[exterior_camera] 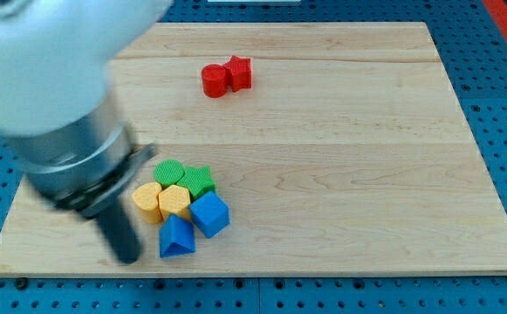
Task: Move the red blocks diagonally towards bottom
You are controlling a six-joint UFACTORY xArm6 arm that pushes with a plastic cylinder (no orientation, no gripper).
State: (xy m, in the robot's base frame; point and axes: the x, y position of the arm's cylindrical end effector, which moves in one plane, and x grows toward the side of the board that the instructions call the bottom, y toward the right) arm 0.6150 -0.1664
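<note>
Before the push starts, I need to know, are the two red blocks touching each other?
Touching. The camera view shows the red cylinder and the red star pressed side by side, with no board showing between them.

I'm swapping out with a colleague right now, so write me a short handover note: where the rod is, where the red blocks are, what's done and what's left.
Tip: my tip rests near the board's bottom-left, just left of the blue triangular block, far from the reds.
Red blocks: the red cylinder and the red star-like block sit touching, side by side, near the view's top centre of the wooden board.
Other blocks: two green, two yellow and a blue cube are clustered at lower left.
Done: nothing apparent; the reds are at the top.
Left: bring the tip above the reds and push them diagonally towards the bottom.
</note>
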